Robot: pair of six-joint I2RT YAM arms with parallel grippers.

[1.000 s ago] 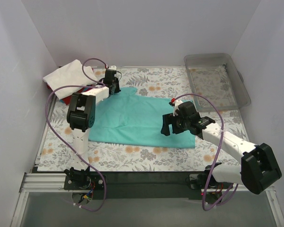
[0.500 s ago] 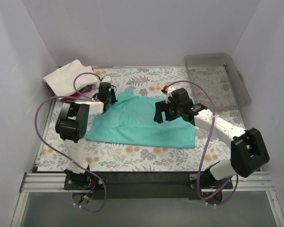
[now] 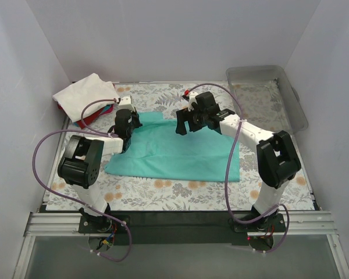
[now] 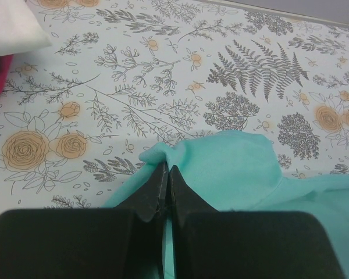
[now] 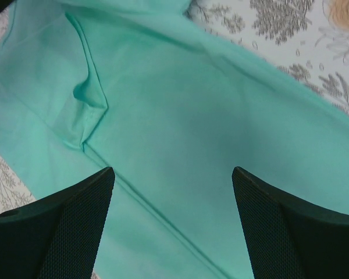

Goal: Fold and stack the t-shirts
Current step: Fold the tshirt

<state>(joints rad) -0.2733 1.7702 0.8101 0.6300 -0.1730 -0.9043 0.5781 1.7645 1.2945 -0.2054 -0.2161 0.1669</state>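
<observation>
Across the middle of the flower-printed table (image 3: 180, 189) lies the teal t-shirt (image 3: 174, 154), spread mostly flat. The left gripper (image 4: 166, 174) is pinched tight on a raised fold at the shirt's back left edge (the cloth peaks right at the tips). The right gripper (image 5: 171, 174) hangs over the shirt's back part, jaws spread wide, holding nothing. At back left a white t-shirt (image 3: 87, 93) tops a pile with a red t-shirt (image 3: 93, 118) beneath. A clear grey tray (image 3: 299, 110) sits at back right.
</observation>
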